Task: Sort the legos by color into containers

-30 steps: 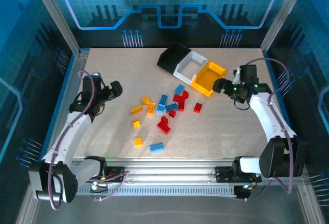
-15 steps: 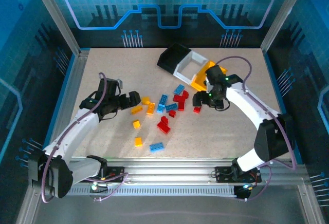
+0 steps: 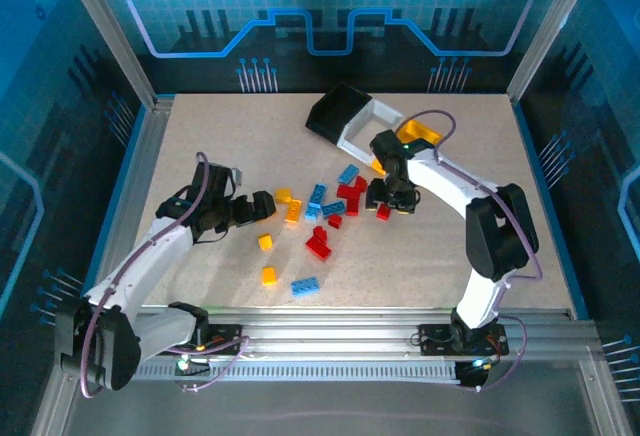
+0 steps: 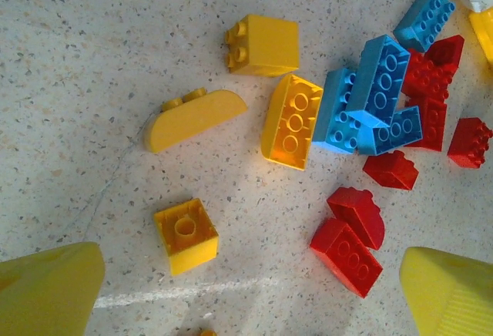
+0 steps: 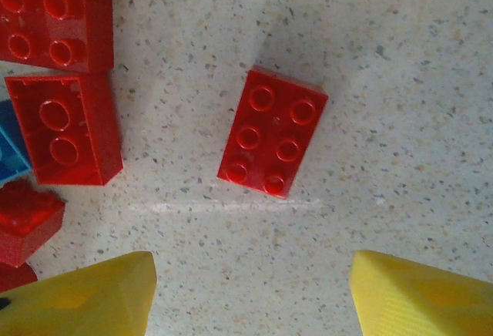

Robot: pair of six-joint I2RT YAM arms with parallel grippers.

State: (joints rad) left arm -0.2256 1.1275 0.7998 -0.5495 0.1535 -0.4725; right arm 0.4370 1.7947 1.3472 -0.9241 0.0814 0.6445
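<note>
Seen from overhead, three bins stand in a row at the upper middle of the table [image 3: 430, 256]: a black bin [image 3: 335, 111] on the left, a white bin [image 3: 372, 128] in the middle and a yellow bin [image 3: 428, 133] on the right, partly behind the right arm. The bricks [image 3: 318, 246] lie loose on the table below the bins, around the centre of the frame, with red, blue and yellow ones mixed together.

The left claw [image 3: 262, 206] hovers well above the table at the left edge of the scatter. In the left wrist view its yellow fingers [image 4: 46, 290] fill the two lower corners, wide apart with bare table between them. Above the gap lie a small yellow cube [image 4: 185, 234], a curved yellow piece [image 4: 194, 119], an orange brick [image 4: 291, 120] and, to the right, a blue cluster [image 4: 370, 105] touching red ones.

The right claw [image 3: 385, 198] hangs over the right side of the scatter, just below the white bin. In the right wrist view its fingers [image 5: 85, 297] are apart in the lower corners, gripping nothing. A red six-stud brick [image 5: 272, 133] lies flat, studs up, above the gap and clear of both fingers. More red bricks sit at the left edge.
</note>
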